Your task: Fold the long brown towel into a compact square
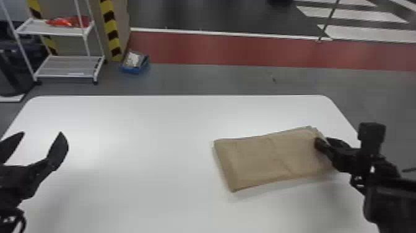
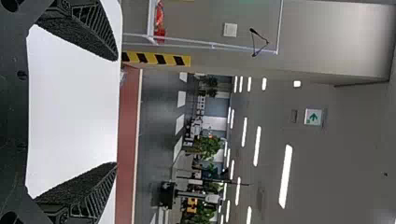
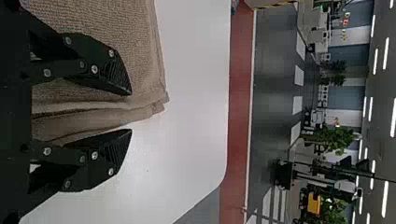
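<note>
The brown towel (image 1: 266,158) lies folded into a flat rectangle on the right half of the white table. At its right end is my right gripper (image 1: 322,140), low over the cloth. In the right wrist view this gripper (image 3: 131,112) stands open, one finger over the towel (image 3: 112,28) and the other beyond its layered edge, with the edge layers between them. My left gripper (image 1: 42,133) is over the table's left side, away from the towel. Its fingers are spread wide with nothing between them, and the left wrist view shows this gripper (image 2: 116,111) open too.
The white table (image 1: 139,155) has rounded far corners. Past its far edge, on the floor, are a white shelf rack (image 1: 66,66) with red items and a small blue box (image 1: 134,63). A striped yellow-black post (image 1: 110,29) stands beside the rack.
</note>
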Robot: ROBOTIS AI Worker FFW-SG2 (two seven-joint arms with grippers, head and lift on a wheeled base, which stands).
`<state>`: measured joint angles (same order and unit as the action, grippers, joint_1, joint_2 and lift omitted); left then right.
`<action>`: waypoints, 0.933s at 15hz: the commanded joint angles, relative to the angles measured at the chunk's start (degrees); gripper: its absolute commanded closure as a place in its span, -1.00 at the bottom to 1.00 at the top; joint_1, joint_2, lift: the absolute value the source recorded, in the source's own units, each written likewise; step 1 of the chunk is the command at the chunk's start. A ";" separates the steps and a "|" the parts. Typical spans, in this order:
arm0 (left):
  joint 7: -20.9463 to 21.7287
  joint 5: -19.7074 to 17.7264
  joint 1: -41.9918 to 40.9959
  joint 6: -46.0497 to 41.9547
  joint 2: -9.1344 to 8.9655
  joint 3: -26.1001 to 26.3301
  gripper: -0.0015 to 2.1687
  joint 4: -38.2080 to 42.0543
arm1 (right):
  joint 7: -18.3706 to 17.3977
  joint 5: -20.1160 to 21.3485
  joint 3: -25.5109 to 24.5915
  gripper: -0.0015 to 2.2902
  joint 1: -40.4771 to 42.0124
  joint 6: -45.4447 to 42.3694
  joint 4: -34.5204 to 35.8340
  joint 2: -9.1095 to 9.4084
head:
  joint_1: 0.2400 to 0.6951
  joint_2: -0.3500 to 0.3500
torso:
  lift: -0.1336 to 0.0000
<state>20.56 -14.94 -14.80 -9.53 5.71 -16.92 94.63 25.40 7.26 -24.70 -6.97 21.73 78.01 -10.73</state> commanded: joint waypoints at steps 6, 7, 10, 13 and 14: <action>0.19 0.00 -0.31 -0.18 0.00 -0.22 -0.92 0.12 | -0.17 -3.13 -1.75 0.22 1.96 -3.31 1.27 1.06 | 1.00 -0.33 | -0.87; 0.19 0.00 -0.31 -0.18 0.00 -0.31 -0.92 0.12 | -0.08 -5.06 -2.46 0.22 3.02 -3.13 4.17 1.50 | 1.00 -0.33 | -0.87; 0.19 0.00 -0.40 0.00 0.00 -0.40 -0.92 0.29 | 0.00 -10.07 -3.69 0.22 5.30 4.07 16.74 2.64 | 1.00 -0.33 | -0.87; 0.27 -0.26 -0.58 -0.18 0.00 -0.40 -0.92 0.29 | 0.44 -9.46 -3.07 0.22 6.09 12.51 24.38 3.96 | 1.00 -0.31 | -0.87; 0.27 -0.26 -0.67 -0.18 0.00 -0.31 -0.92 0.20 | 0.44 -7.79 -2.81 0.22 5.65 12.51 23.42 3.96 | 1.00 -0.27 | -0.87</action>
<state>20.82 -15.14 -15.37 -9.68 5.71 -17.30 94.88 25.84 -2.21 -27.85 -1.08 33.05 101.38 -7.11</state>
